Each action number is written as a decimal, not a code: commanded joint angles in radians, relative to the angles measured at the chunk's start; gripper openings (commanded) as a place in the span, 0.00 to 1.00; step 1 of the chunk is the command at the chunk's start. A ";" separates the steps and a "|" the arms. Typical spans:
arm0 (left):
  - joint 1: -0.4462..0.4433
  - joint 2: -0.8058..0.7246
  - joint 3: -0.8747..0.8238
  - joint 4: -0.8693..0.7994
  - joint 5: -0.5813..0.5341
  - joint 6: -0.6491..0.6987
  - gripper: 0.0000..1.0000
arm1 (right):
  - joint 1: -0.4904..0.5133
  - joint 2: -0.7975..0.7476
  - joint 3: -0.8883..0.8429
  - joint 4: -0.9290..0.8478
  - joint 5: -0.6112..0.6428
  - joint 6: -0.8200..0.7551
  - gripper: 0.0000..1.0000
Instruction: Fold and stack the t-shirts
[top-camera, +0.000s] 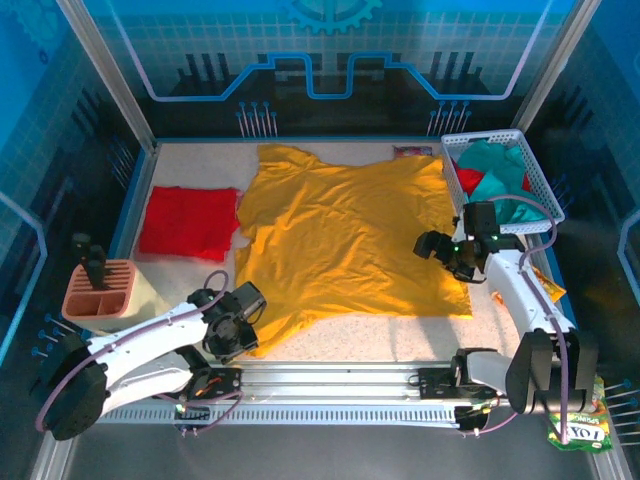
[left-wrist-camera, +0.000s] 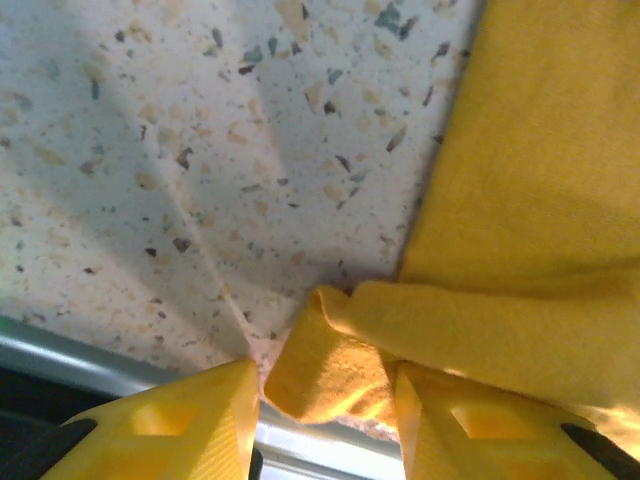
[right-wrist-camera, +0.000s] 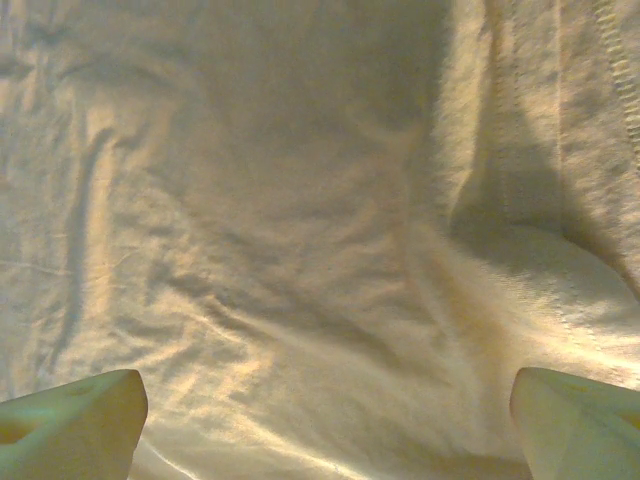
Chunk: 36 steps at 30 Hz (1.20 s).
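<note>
The large mustard-yellow cloth t-shirt (top-camera: 340, 235) lies spread out on the speckled white table (top-camera: 390, 335). The left gripper (left-wrist-camera: 325, 385) is part open around its bunched near-left corner. The right gripper (right-wrist-camera: 330, 425) hovers wide apart over its right side.

Soft matt cloth yellow t-shirt (top-camera: 350, 240) on speckled stone-look table (left-wrist-camera: 150, 150)

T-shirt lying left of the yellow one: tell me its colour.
The t-shirt is red; top external view shows it best.
</note>
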 joint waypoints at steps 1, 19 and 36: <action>-0.008 0.020 -0.026 0.043 -0.027 -0.011 0.42 | -0.025 -0.019 -0.023 -0.035 -0.020 -0.005 0.94; 0.058 0.040 0.177 -0.019 -0.129 0.147 0.00 | -0.184 -0.061 -0.165 -0.162 0.139 0.110 0.80; 0.254 0.113 0.370 -0.025 -0.120 0.381 0.00 | -0.174 0.016 -0.311 -0.068 0.106 0.211 0.40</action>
